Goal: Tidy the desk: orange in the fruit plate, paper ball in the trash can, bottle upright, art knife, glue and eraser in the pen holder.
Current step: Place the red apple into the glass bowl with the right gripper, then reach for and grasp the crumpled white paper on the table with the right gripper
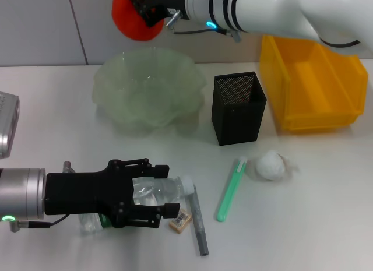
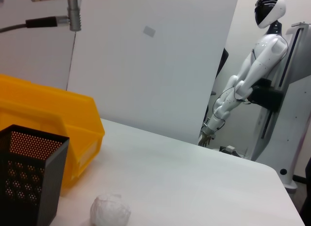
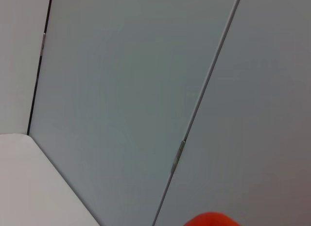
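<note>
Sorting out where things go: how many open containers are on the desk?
3. The fruit plate sits at the back left, the pen holder in the middle, the trash can at the back right. None looks hidden.

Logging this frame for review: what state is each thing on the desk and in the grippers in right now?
Round red-orange orange: held aloft by right gripper, above the bowl's far rim.
Pale-green glass fruit plate: empty.
Clear plastic bottle: lying down, left gripper jaws around it.
Black mesh pen holder: upright, empty.
White paper ball: on desk.
Yellow trash can: empty.
</note>
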Robot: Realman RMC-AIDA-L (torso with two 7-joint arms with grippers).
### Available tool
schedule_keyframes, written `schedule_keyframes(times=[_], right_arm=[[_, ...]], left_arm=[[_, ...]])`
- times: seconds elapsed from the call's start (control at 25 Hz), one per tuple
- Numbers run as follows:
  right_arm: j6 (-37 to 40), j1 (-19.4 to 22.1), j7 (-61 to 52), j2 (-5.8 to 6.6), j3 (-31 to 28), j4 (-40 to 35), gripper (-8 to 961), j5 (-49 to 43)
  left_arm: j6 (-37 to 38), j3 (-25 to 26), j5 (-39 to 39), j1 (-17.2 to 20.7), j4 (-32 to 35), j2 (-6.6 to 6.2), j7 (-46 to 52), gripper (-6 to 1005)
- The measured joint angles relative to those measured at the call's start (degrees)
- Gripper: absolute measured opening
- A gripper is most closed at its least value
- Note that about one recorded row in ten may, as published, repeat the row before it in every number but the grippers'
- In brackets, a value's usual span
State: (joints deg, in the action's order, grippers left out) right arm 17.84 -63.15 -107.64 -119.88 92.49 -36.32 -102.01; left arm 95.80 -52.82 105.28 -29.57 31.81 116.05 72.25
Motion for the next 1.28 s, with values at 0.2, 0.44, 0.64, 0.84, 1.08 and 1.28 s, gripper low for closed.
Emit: schedule_keyframes(times=[0.2,0.44,0.64,0.84,1.08,1.28], right_arm=[[-0.28,0.43,-0.28,0.0,0.24,-0.32,246,0.17],[-0.35,0.5,-0.31,0.0,0.1,-0.38,299,0.31],[-0.38,0.75,-0.34,0.03,-0.22,-0.67,428,1.65],[3.14,6.74,0.05,0.44,-2.81,-9.94,594,8.02],[29.47,18.77,-0.04,0.98,-15.48,-24.63,674,15.14],[58.97,23.16,-6.47,4.02,-31.65,-26.79,673,12.71]], left_arm=[[0.0,0.0,0.0,0.04,0.0,-0.03,-0.01,844],[0.0,0.0,0.01,0.13,0.0,-0.04,-0.01,844],[0.0,0.13,0.01,0.14,0.0,-0.02,-0.01,844],[0.09,0.35,0.02,0.18,0.0,0.0,-0.05,844],[-0.18,0.54,0.0,0.33,0.0,-0.3,-0.08,843],[-0.31,2.33,0.15,1.27,0.98,-0.91,-0.15,843]])
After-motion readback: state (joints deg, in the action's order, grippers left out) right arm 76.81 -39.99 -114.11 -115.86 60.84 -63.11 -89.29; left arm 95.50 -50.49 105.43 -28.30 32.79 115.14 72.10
